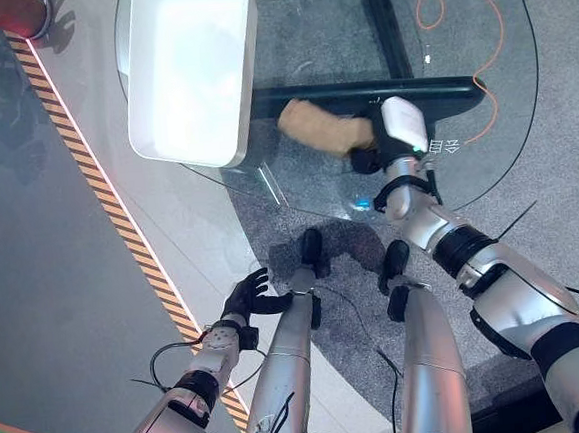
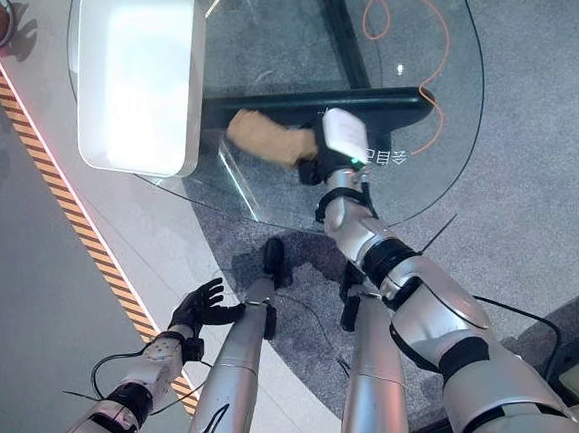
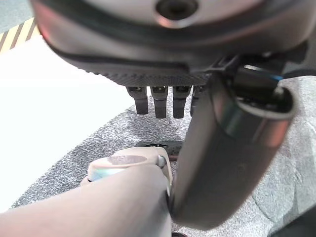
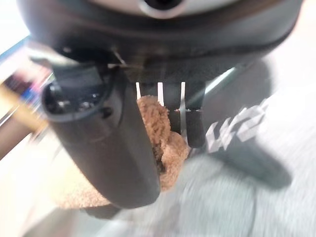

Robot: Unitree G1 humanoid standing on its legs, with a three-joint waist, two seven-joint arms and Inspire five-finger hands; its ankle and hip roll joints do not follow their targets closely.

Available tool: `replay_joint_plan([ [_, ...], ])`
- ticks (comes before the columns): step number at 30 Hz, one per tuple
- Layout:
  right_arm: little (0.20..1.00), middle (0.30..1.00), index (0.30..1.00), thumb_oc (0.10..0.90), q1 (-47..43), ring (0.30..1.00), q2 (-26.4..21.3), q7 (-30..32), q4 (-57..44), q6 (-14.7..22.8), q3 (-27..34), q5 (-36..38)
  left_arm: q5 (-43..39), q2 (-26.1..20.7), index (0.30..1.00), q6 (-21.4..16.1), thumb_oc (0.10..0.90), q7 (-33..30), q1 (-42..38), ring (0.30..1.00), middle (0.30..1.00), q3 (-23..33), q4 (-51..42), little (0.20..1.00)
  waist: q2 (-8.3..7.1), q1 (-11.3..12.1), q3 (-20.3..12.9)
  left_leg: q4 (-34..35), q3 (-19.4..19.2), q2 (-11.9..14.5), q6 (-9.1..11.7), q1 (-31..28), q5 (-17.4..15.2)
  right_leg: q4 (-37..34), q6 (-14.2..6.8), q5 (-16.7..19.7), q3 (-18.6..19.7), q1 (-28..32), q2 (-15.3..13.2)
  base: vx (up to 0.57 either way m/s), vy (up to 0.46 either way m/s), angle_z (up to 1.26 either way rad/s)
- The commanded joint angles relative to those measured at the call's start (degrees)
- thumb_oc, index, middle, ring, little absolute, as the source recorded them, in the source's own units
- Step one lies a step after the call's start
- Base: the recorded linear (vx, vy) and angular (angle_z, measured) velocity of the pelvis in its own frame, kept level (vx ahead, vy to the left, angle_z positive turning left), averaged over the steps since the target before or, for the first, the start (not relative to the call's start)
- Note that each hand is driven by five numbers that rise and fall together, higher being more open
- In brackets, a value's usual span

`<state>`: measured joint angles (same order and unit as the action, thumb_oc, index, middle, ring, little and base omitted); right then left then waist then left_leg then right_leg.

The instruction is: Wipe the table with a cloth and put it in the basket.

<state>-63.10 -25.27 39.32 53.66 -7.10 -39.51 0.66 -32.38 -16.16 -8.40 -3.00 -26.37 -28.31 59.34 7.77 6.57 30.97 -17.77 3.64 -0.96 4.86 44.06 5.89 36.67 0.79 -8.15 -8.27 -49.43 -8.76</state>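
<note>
Round clear glass table point(image 1: 486, 161) holds tan fuzzy cloth point(image 1: 312, 124) pinched in right hand point(image 1: 370, 150) beside white rectangular plastic basket point(image 1: 198, 133), left hand point(image 1: 248, 298) loose and empty below; wiping step, likely later carry cloth to basket.

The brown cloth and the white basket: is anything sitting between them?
Nothing. In the left eye view, just bare glass table separates the cloth, held by the right robot hand, from the basket.

floor: grey carpet point(image 1: 562, 105) | hazard-striped tape point(image 1: 96, 182) | orange cable point(image 1: 476, 31)
</note>
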Motion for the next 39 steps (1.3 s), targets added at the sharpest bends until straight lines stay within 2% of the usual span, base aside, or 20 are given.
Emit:
replay_joint_plan([
  [1,0.2,0.3,0.3,0.1,-9.3,0.3,-8.7,11.4,1.3,1.0,3.9,1.1,-1.8,-0.2,0.9,-2.0,0.8,-0.4,3.0,0.9,0.9,0.6,-0.2,0.9,2.34,-1.2,-1.2,-5.6,-6.3,-2.0,-4.1,0.4,-6.6,-5.2,-1.3,3.9,-1.5,-0.2,2.5,0.0,0.0,0.0],
  [6,0.2,0.3,0.3,0.1,-8.3,0.3,-12.3,14.0,2.4,1.0,6.1,0.8,-2.5,-1.2,0.9,-2.3,0.8,0.1,3.4,0.9,0.9,1.2,-0.6,0.9,1.93,-1.7,-1.2,-5.9,-6.4,-1.9,-4.4,0.9,-6.9,-5.3,-1.4,3.8,-1.5,-0.6,2.7,0.0,0.0,-0.01],
  [10,0.2,0.3,0.3,0.1,-7.2,0.3,-15.1,16.1,5.6,2.3,8.3,1.7,-2.9,-2.4,0.9,-2.4,0.8,0.8,3.6,0.9,0.9,1.7,-0.7,0.9,1.71,-2.0,-1.2,-6.1,-6.4,-1.8,-4.6,1.4,-7.3,-5.3,-1.4,3.7,-1.4,-1.0,2.8,0.0,-0.005,-0.03],
  [20,0.2,0.3,0.3,0.1,-6.6,0.3,-17.7,16.7,10.7,4.1,11.1,4.5,-3.1,-3.9,0.9,-2.3,0.8,1.6,4.0,0.9,0.9,2.4,-1.0,0.9,1.38,-1.9,-1.2,-6.5,-6.0,-1.8,-5.0,2.0,-7.7,-5.3,-1.4,3.5,-1.5,-1.1,3.2,0.0,0.0,0.0],
  [26,0.2,0.3,0.3,0.1,-6.6,0.3,-17.2,14.2,10.3,6.4,10.7,4.4,-3.0,-4.6,0.9,-2.0,0.8,2.4,3.6,0.9,0.9,2.8,-0.7,0.9,1.11,-1.8,-1.2,-6.6,-5.5,-2.0,-5.0,2.1,-7.7,-5.5,-1.4,3.4,-1.6,-0.8,3.3,0.0,0.0,0.0],
  [33,0.2,0.3,0.3,0.1,-6.8,0.3,-14.7,10.1,4.7,8.0,8.1,2.3,-2.5,-4.5,0.9,-2.0,0.8,2.4,3.4,0.9,0.9,3.5,-0.7,0.9,0.93,-1.6,-1.2,-6.3,-5.3,-2.1,-4.8,1.9,-7.4,-5.5,-1.3,3.2,-1.6,-0.6,3.5,0.0,0.0,0.0],
  [34,0.2,0.3,0.3,0.1,-6.4,0.3,-13.5,7.7,0.8,7.5,6.3,0.8,-2.2,-4.4,0.9,-1.9,0.8,2.5,3.2,0.9,0.9,3.8,-0.7,0.9,0.77,-1.6,-1.2,-6.1,-5.3,-2.1,-4.6,1.8,-7.2,-5.6,-1.3,3.1,-1.7,-0.4,3.6,0.0,0.0,0.0],
  [39,0.2,0.3,0.3,0.1,-4.6,0.3,-10.9,3.9,-5.7,5.8,3.1,0.0,-1.5,-3.8,0.9,-2.0,0.8,2.2,2.8,0.9,0.9,4.2,-0.8,0.9,0.39,-1.7,-1.2,-5.7,-5.3,-2.3,-4.5,1.7,-7.0,-5.8,-1.2,2.8,-1.8,-0.1,3.9,-0.01,-0.001,-0.02],
])
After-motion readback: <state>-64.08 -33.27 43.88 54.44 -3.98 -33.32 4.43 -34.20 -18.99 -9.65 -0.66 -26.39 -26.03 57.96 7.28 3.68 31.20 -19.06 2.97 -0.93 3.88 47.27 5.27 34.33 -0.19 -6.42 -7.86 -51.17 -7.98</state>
